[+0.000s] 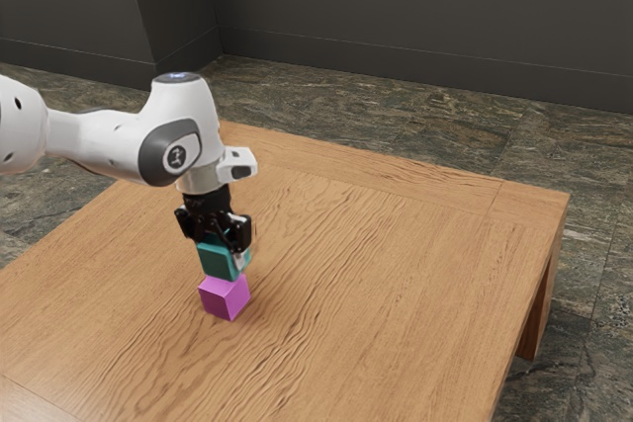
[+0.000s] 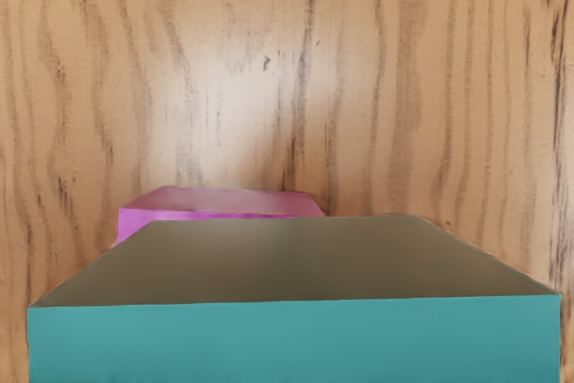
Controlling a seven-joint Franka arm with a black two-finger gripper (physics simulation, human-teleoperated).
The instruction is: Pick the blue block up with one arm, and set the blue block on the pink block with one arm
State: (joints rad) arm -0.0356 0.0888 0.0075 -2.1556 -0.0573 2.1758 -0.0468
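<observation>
Blue block [image 1: 218,260], which reads more teal than blue, sits in the gripper [image 1: 224,248] directly over the pink block [image 1: 224,296], toward the exterior view's left part of the table [image 1: 415,274].

Left to right in the exterior view:
- The white arm [image 1: 99,140] comes in from the left edge, with the hand pointing straight down.
- The black fingers are closed partway and clamp the blue block's upper part from two sides.
- The blue block's underside meets the pink block's top, or is a hair off it. Can't tell which.
- The blue block looks slightly turned against the pink one, so the edges aren't parallel.
- Everything to the right is bare wood out to the far edge.

In the wrist view the blue block [image 2: 296,338] is large under the hand. A strip of the pink block [image 2: 215,208] pokes out beyond it, off-centre, so the overlap is probably not full.

Judgement: this is the placement stage, with the release not yet done.

Risks:
- If there is a gap, opening the fingers drops the block, and it can bounce or land skewed.
- If the offset is real, the block may rest on an edge, tip and slide onto the table.
- Pressing down harder could shove or tip the loose pink block.
- A finger dragging a face on the way up could pull the top block off.
</observation>
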